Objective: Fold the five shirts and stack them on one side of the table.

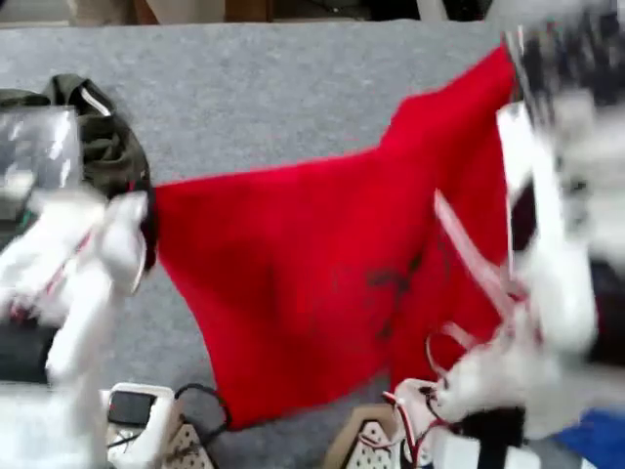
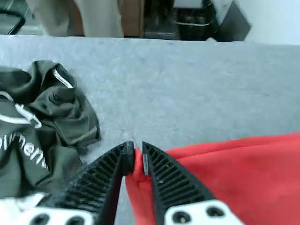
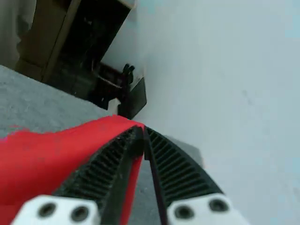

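Observation:
A red shirt [image 1: 322, 264] hangs stretched over the grey table [image 1: 264, 98] between both arms. My left gripper [image 2: 135, 157] is shut on the red shirt [image 2: 234, 173] at its corner, raised over the table at the left. My right gripper [image 3: 142, 137] is shut on another corner of the red shirt [image 3: 51, 150], raised high at the far right [image 1: 513, 54]. A dark olive shirt [image 1: 103, 137] lies crumpled at the far left, the same dark olive shirt [image 2: 42, 117] just beyond my left gripper.
Arm bases and cables [image 1: 430, 410] crowd the table's front edge. A blue cloth [image 1: 596, 440] shows at the front right corner. Bare grey table surface [image 2: 187, 89] stretches behind the red shirt.

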